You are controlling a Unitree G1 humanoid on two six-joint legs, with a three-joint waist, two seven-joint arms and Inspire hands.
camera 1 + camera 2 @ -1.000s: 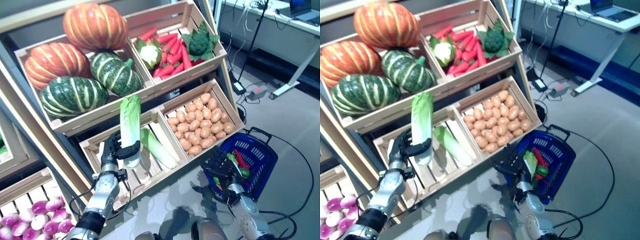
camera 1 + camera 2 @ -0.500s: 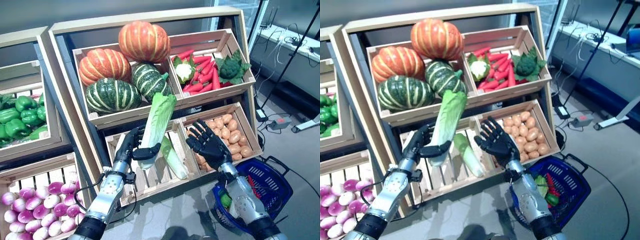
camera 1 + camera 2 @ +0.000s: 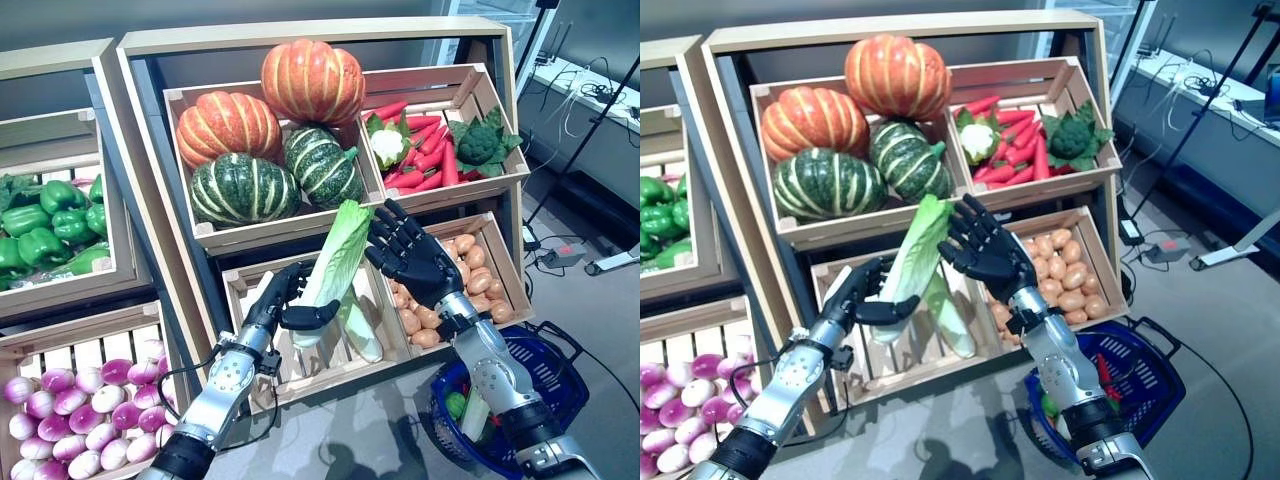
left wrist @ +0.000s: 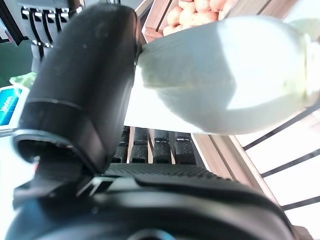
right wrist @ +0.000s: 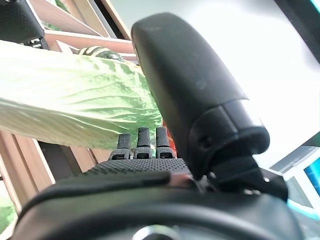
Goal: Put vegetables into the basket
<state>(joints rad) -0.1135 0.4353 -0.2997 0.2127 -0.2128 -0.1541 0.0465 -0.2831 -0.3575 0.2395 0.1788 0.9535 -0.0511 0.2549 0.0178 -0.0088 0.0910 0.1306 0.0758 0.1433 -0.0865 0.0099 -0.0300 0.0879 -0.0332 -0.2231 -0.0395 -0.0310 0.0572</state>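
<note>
My left hand is shut on the pale base of a long green-and-white cabbage, holding it up in front of the lower middle crate. The cabbage fills the left wrist view past the thumb. My right hand is open with fingers spread, right beside the cabbage's leafy top; the leaves lie across its fingers in the right wrist view. The blue basket sits on the floor at the lower right, holding a few vegetables.
A second cabbage lies in the slatted crate. Potatoes fill the crate to the right. Pumpkins, carrots and broccoli sit above. Green peppers and purple turnips are at left.
The camera view has shifted. My right hand rose from above the basket to the cabbage's leafy top. My left hand tilted the cabbage toward the right.
</note>
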